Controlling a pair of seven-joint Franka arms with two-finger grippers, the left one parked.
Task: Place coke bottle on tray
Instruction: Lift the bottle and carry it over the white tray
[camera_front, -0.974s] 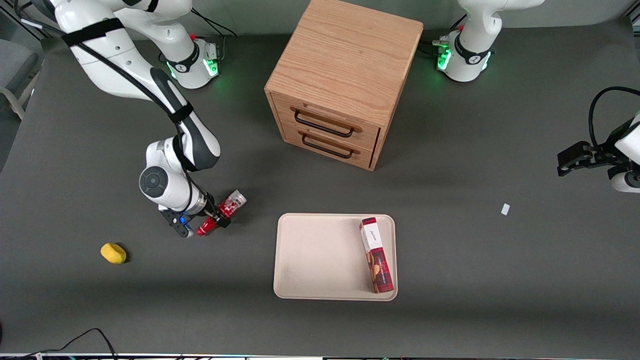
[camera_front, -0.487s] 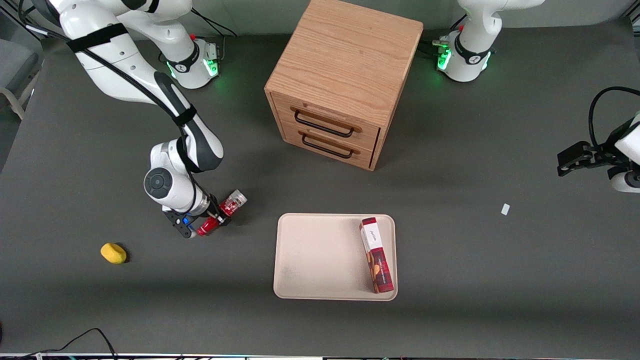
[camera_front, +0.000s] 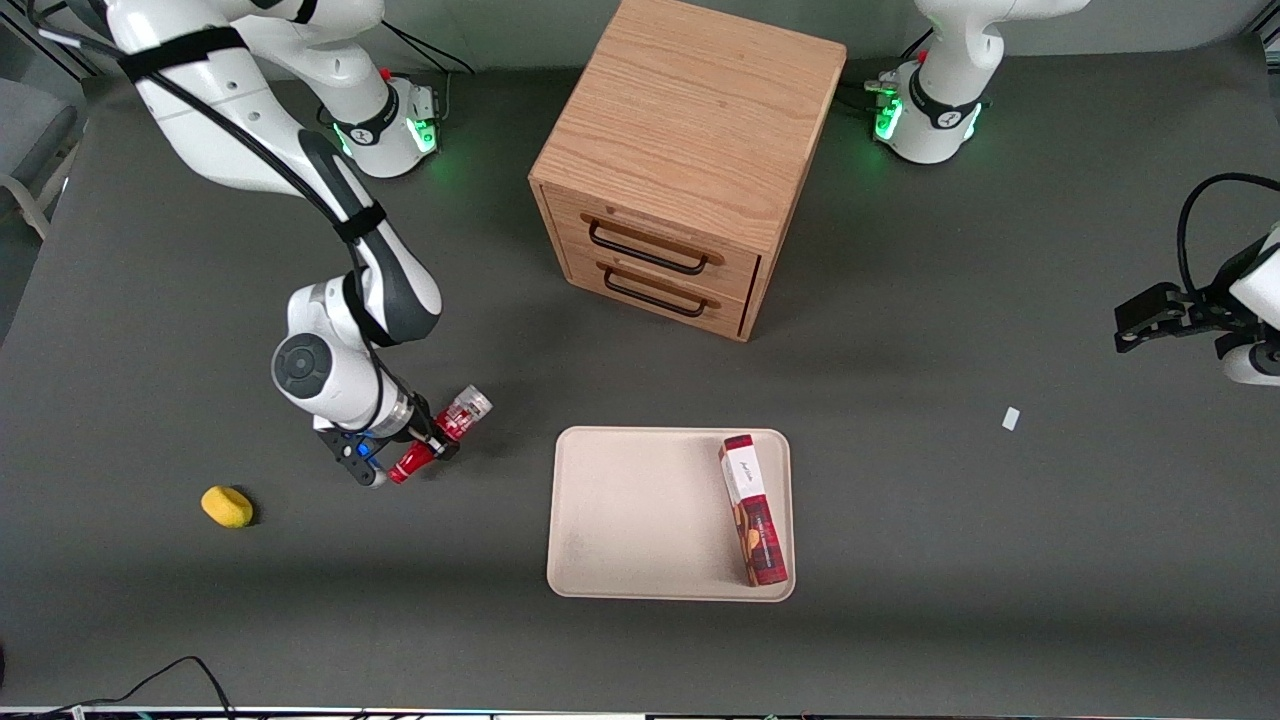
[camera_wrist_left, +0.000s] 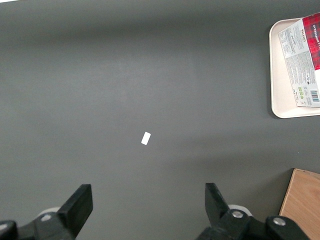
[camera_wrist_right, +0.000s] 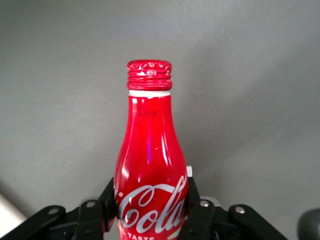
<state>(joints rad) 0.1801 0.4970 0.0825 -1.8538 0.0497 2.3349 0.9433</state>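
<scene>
Presently, item one: bottle, red with white script, a ribbed red cap and a silver base. It sits between the gripper's jaws, held across its lettered body, as the right wrist view shows. It lies tilted, nearly flat, with the silver base pointing toward the drawer cabinet and the cap nearer the front camera. Whether it touches the table cannot be told.

Item two: gripper, on the right arm. Jaws closed to the bottle's width, one black finger pressed against each side of the body. The neck and cap stand clear of the fingers. Nothing else is held or touched.

Item three: tray, cream, rectangular, rounded corners, low rim. It rests flat on the table, apart from the bottle and toward the parked arm's end. Most of its floor is bare.

Item four: box, long, red and white, lying flat in the tray along the edge toward the parked arm.

Item five: cabinet, wooden, two drawers with dark handles, both shut. It stands farther from the front camera than the tray.

Item six: yellow object, small and rounded, on the table toward the working arm's end.

Item seven: white scrap, small, on the table toward the parked arm's end.
</scene>
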